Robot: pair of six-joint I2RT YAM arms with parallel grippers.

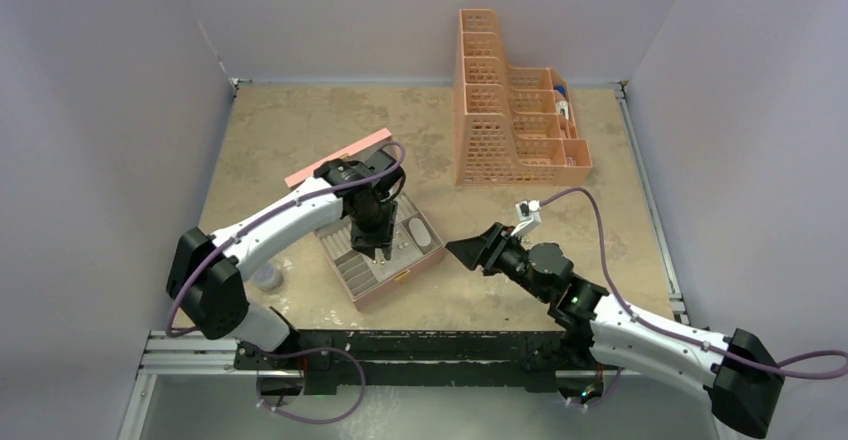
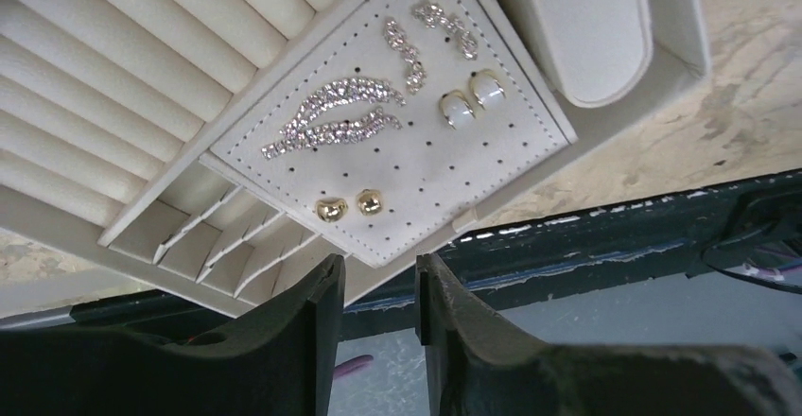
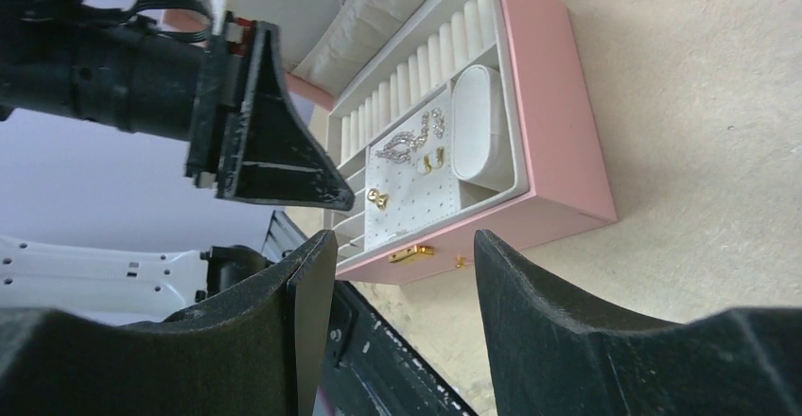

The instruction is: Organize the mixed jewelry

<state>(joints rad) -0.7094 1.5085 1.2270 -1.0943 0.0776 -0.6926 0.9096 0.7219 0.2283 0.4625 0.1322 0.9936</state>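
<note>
a: left gripper (image 2: 378,279)?
b: jaws parted by a narrow gap, nothing between them. it sits at the bottom of the left wrist view, close below the lower corner of the perforated earring panel (image 2: 492,165).
a: right gripper (image 3: 402,246)?
b: partly open, empty, apart from the pink jewelry box (image 3: 558,104).
a: where's the mixed jewelry (image 3: 405,142)?
b: all on that panel. the gold ball studs (image 2: 350,206) are nearest the fingers, rhinestone leaf earrings (image 2: 336,118) at centre, white enamel earrings (image 2: 470,99) to the right, small crystal drops (image 2: 430,33) above.
a: how will they handle?
b: light, hard and slippery, i'd judge, with delicate stone settings. the studs look pinned through the holes, so pinch a ball by its sides and lift straight off. take the leaves by the metal, not the stones.
</note>
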